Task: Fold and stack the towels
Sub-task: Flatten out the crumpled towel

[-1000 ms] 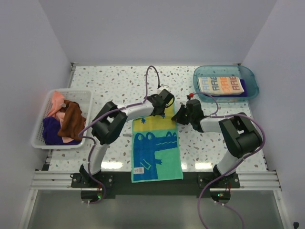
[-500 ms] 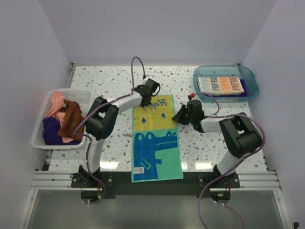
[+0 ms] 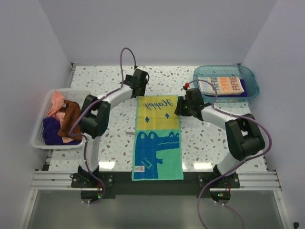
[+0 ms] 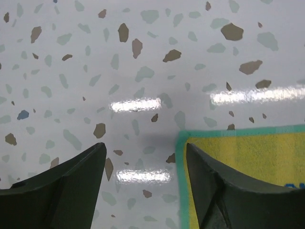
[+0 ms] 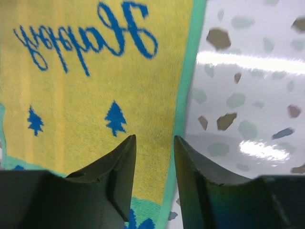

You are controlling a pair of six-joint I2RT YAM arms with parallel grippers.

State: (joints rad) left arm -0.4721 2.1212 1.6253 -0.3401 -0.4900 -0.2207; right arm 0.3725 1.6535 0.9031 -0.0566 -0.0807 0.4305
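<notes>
Left gripper (image 4: pixel 145 149) hung with its jaws spread and empty. The far left corner of the crocodile towel (image 3: pixel 157 143) lay flat just under the finger on the towel's side. Right gripper (image 5: pixel 154 140) stood parted more narrowly, astride the towel's right border and a little short of the far corner (whether its tips touched the cloth I could not tell). From both tools the towel's long axis ran straight back toward the arm bases, so a lengthwise fold would probably need each arm to take its own far corner.

Yellow and blue crocodile towel (image 3: pixel 157 119) edged green, speckled white table (image 3: pixel 97 78), translucent blue tray (image 3: pixel 249 75), white basket (image 3: pixel 39 130)
</notes>
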